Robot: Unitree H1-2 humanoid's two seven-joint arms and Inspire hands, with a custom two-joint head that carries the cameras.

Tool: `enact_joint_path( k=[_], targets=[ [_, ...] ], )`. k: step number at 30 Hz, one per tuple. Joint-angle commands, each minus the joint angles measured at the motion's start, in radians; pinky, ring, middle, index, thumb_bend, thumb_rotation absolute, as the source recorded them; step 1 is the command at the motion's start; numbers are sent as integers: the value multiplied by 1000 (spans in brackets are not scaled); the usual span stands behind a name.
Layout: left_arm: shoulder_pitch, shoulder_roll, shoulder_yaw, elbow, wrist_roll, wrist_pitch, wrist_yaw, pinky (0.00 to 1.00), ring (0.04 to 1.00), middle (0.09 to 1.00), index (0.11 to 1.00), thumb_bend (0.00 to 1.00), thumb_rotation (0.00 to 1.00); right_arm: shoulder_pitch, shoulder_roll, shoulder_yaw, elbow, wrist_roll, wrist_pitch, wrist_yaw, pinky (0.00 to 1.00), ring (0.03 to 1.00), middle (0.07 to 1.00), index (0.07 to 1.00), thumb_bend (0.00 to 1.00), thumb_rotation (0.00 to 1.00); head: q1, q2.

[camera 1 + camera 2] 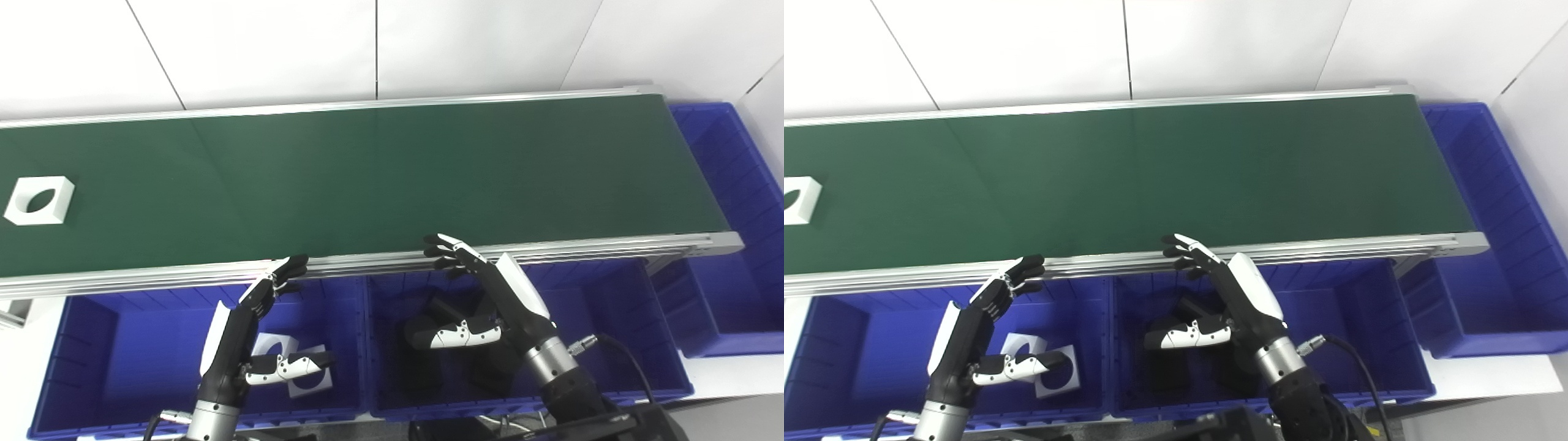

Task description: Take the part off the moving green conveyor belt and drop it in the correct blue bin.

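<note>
A white square part with a round hole (39,200) lies on the green conveyor belt (367,177) at the far left; in the right eye view it is cut by the left edge (799,199). My left hand (254,331) is open and empty above the left blue bin (86,343), fingertips near the belt's front rail. My right hand (484,294) is open and empty above the middle blue bin (612,318), fingertips at the rail. White parts with holes (306,367) lie in the left bin. Black parts (429,355) lie in the middle bin.
A third blue bin (729,184) stands at the belt's right end. The belt's aluminium front rail (551,248) runs between the hands and the belt. A white wall is behind the belt. A cable (618,349) leaves my right wrist.
</note>
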Motion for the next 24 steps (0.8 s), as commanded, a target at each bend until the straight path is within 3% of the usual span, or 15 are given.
enact_joint_path(
  k=[1, 5, 14, 17, 21, 24],
  targets=[
    [-4, 1, -3, -16, -11, -46, 8, 755, 834, 859, 821, 860, 271, 7, 0, 0, -29, -1, -45, -3, 662, 741, 794, 854, 925, 300, 1, 1],
    [-2, 2, -5, -12, 0, -49, 23, 749, 828, 854, 818, 862, 270, 8, 1, 2, -21, -7, -52, -9, 666, 741, 791, 851, 924, 290, 26, -21],
    [12, -20, -13, -43, 6, -49, 81, 723, 799, 823, 790, 900, 280, 8, -18, -4, 34, 14, -146, -27, 625, 717, 768, 833, 911, 214, 219, -148],
    [6, -25, -5, -66, 0, -48, 82, 707, 784, 809, 778, 932, 276, 10, -20, -11, 51, 28, -161, -26, 631, 718, 764, 828, 915, 219, 241, -169],
    [-20, -22, 16, -97, 3, -48, 85, 686, 762, 793, 763, 978, 291, 17, -17, -16, 36, 43, -121, -3, 631, 754, 781, 834, 916, 202, 252, -192],
    [-46, -8, 36, -125, 32, -29, 80, 704, 785, 812, 779, 963, 319, 15, -14, -17, 44, 36, -129, -7, 634, 744, 777, 827, 923, 178, 245, -205]
  ],
)
